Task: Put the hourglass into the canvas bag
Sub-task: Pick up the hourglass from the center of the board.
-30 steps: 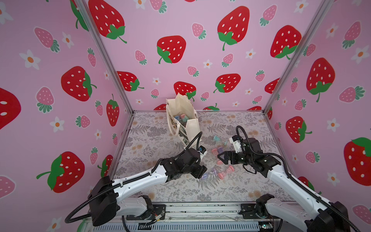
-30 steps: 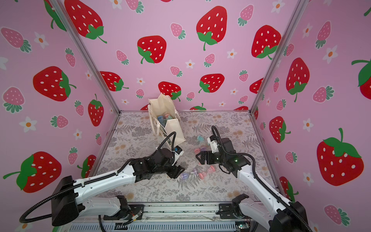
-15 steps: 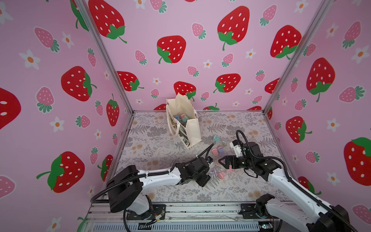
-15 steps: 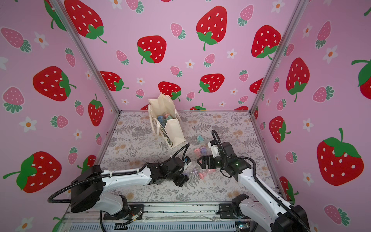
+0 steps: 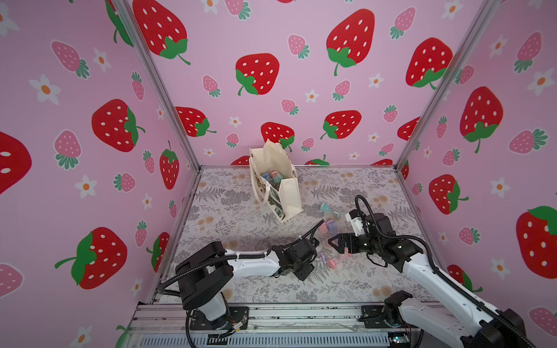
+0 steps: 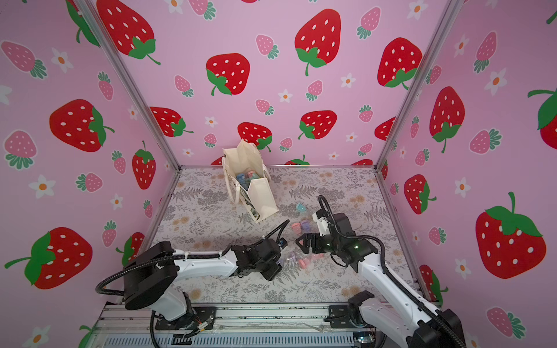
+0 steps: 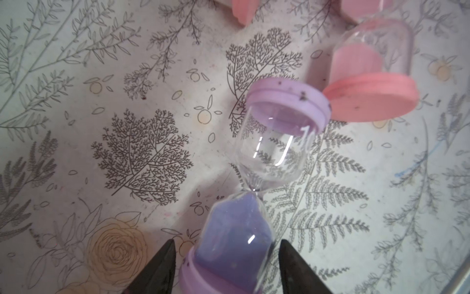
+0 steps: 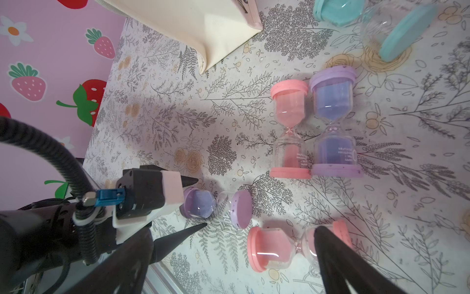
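Left wrist view: left gripper (image 7: 226, 243) jaws spread, straddling the purple hourglass (image 7: 244, 224) at lower centre, not yet pinching. It should close squarely on the sand-filled bulb, not the thin neck.

Take twelve o'clock as the way the left gripper (image 8: 199, 203) points. Its dark fingertips stand apart on either side of the sand-filled bulb of a lilac hourglass (image 8: 216, 207) lying on the floral mat (image 8: 152, 114). At two o'clock from it lies a pink hourglass (image 8: 269, 248), partly behind one finger of the wide-spread right gripper (image 8: 232, 229). At eleven, a second pink hourglass (image 8: 290, 132) and a second lilac hourglass (image 8: 333, 122) lie side by side, touching. Farther that way lies a teal hourglass (image 8: 404, 33). At nine stands a corner of the canvas bag (image 8: 190, 25).
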Robot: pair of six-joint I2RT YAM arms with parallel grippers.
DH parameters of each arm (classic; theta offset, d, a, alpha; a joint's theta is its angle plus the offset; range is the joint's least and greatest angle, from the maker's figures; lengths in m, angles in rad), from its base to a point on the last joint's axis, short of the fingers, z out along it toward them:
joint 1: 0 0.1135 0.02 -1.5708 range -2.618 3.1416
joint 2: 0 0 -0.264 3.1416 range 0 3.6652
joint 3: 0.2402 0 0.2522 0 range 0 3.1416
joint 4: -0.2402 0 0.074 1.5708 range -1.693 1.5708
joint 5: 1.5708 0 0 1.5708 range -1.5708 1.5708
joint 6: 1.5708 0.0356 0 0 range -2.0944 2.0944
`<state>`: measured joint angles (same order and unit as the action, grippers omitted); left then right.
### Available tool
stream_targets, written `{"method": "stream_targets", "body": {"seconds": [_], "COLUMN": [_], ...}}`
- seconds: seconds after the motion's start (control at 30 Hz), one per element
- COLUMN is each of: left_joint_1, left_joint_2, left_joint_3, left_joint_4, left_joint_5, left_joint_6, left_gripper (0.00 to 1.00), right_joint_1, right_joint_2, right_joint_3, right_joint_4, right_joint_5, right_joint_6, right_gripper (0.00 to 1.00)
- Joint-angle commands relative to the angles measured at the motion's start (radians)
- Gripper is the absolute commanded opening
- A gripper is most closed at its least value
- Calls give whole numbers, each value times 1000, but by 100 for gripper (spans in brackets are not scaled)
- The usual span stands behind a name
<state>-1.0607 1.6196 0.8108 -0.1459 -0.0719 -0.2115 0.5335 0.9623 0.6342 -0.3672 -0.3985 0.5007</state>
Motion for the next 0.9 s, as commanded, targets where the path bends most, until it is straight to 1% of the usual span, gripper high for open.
{"method": "stream_targets", "body": {"seconds": [0.0,0.23,0.33,0.43,0.87], "left_joint_1": [-4,-5,-4,-5,-2], "left_joint_2": [21,38,34,27,-51], "left_joint_3": [27,21,18,15,-7], "left_joint_4": [27,41,45,48,68], "left_joint_5": [-20,-19,-14,-14,-22], "left_joint_6": [11,5,4,8,2], "left_gripper": [62,58,52,50,42], "right_joint_1": [-6,-6,-5,-6,-6], "right_joint_2": [-10,-8,-7,-4,-1], "right_joint_3": [-11,-7,-7,-3,5], "right_joint_4": [-4,-3,-4,-2,2], "right_joint_5": [15,20,20,20,30], "right_joint_6": [-2,-4,-4,-4,-3], "right_gripper": [99,99,99,99,99]}}
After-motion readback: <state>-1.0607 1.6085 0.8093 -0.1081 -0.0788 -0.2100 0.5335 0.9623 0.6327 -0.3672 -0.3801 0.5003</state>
